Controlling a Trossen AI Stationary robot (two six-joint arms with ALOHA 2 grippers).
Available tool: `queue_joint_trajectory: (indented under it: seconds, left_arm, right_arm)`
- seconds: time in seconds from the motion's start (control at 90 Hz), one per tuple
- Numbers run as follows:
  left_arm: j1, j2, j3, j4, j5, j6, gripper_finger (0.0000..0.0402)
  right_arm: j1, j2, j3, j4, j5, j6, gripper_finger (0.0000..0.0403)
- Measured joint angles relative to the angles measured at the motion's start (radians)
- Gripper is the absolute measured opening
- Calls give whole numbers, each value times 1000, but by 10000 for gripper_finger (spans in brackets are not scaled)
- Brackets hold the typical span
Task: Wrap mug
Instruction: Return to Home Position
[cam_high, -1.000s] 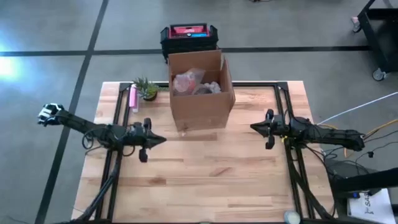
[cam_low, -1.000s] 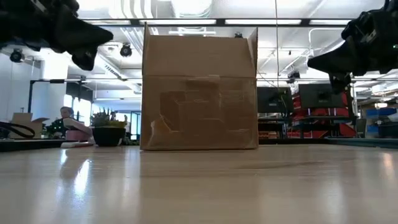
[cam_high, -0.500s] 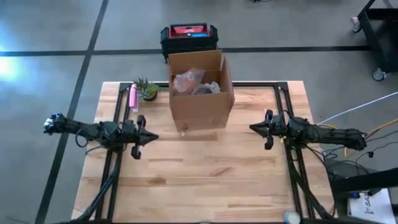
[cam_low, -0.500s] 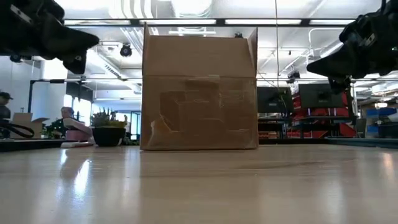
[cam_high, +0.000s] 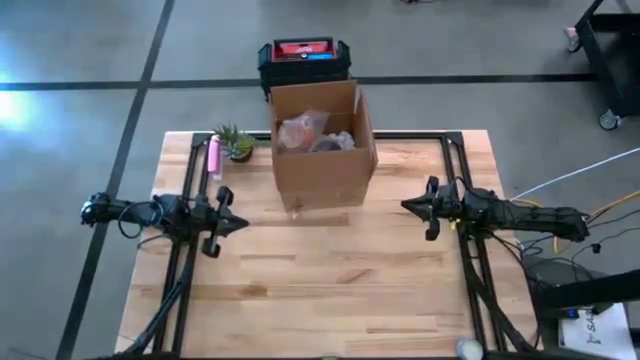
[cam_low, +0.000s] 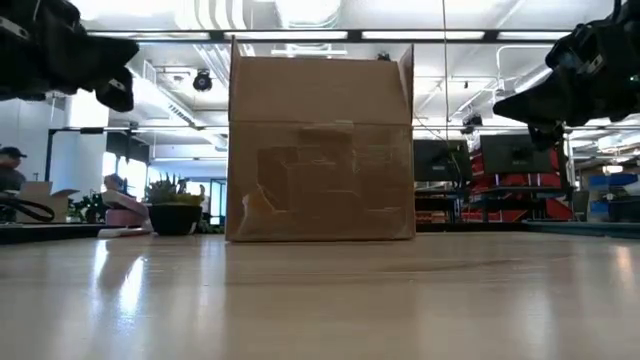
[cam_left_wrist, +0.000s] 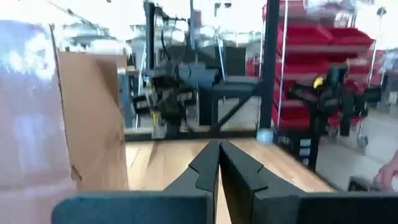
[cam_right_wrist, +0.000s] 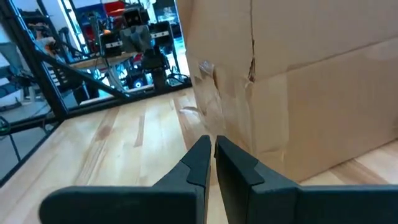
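1. Left gripper (cam_high: 236, 222): the fingers (cam_left_wrist: 208, 163) lie pressed together with their tips meeting, and they hold nothing. It hangs over the left side of the table (cam_high: 330, 300), clear of the surface, pointing across toward the right arm.
2. Right gripper (cam_high: 410, 206): the fingers (cam_right_wrist: 198, 155) are closed against each other with only a hairline seam between them, and they are empty. It hangs over the right side of the table, pointing at the left arm, with the box wall just ahead of it in the right wrist view.
3. Both grippers are well apart from the cardboard box (cam_high: 325, 165), one on each side.
4. The wrapped mug (cam_high: 300, 130) lies inside the box, toward its left half. It shows as a pinkish-orange bundle under cloudy wrap. I cannot tell which way its mouth or handle points, nor its long axis.
5. A greyish bundle (cam_high: 340, 140) sits just beside it in the same box.
6. The box stands upright at the far middle of the table, open side up, flaps raised. Its front wall is creased and scuffed (cam_low: 320, 190).
7. A small potted plant (cam_high: 236, 142) and a pink object (cam_high: 213, 157) are near the far left corner.
8. A black case with a red lid (cam_high: 303, 55) is on the floor behind the box. Its label is too small to read.
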Motion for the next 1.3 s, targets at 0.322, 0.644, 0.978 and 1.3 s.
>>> queue_joint_trajectory:
  seconds: [0.322, 0.644, 0.978, 1.3]
  left_arm:
    - [45, -3, 1, -31, -52, -12, 0]
    - [45, 53, 12, -31, -135, 46, 0]
    - [45, 125, 12, -31, -134, 46, 0]
    - [45, 201, 12, -31, -134, 46, 0]
  right_arm:
    - [0, 0, 0, 3, 1, 0, 9]
    - [0, 0, 0, 5, 1, 0, 9]
    - [0, 0, 0, 6, 1, 0, 9]
    - [0, 0, 0, 6, 1, 0, 9]
